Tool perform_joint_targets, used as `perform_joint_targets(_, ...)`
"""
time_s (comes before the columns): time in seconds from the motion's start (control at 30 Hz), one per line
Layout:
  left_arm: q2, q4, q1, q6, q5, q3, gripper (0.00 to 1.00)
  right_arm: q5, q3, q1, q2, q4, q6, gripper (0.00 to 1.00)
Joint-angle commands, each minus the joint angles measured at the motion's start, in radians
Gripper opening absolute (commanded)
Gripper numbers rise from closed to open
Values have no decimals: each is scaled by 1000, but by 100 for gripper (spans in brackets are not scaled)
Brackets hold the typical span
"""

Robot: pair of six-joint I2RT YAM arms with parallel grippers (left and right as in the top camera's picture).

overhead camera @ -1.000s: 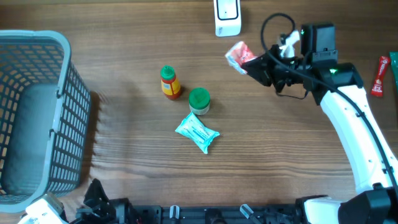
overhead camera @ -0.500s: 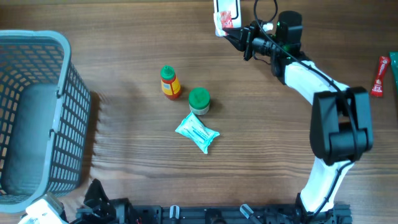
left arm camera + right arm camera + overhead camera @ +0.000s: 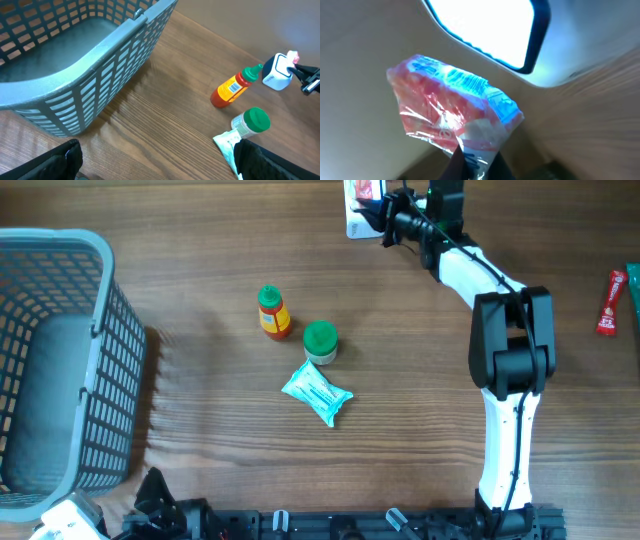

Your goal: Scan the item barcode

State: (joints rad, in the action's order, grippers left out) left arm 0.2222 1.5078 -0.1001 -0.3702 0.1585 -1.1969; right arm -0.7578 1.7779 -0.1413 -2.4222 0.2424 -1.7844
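My right gripper is shut on a crinkly red-and-white packet and holds it at the white barcode scanner on the table's far edge. In the right wrist view the packet hangs just in front of the scanner's bright window, pinched at its lower end by the gripper. Blue light falls on the packet's upper edge. My left gripper stands open high over the wood, with nothing between its fingers.
A grey mesh basket stands at the left. A ketchup bottle, a green-capped jar and a teal-white pouch lie mid-table. A red sachet lies at the right edge.
My right arm has swung left and away toward the far edge, carrying the packet up to the scanner. The left arm has not moved.
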Motion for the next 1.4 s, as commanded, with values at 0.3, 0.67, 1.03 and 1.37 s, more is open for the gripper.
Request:
perform_joint_targets(0.3, -6, -3, -7, 19, -1, -2, 100, 496, 51, 449, 268, -851, 642, 5)
perform_joint_targets(0.67, -6, -3, -7, 19, -1, -2, 100, 1049, 39, 809, 267, -1140, 824, 33)
perform_joint_targets(1.03, -6, -3, -7, 19, -1, -2, 100, 512, 43, 745, 463, -1200, 1017, 89)
perform_joint_targets(1.37, -6, -3, -7, 19, -1, -2, 100, 470, 42, 128, 481, -1458, 844, 94)
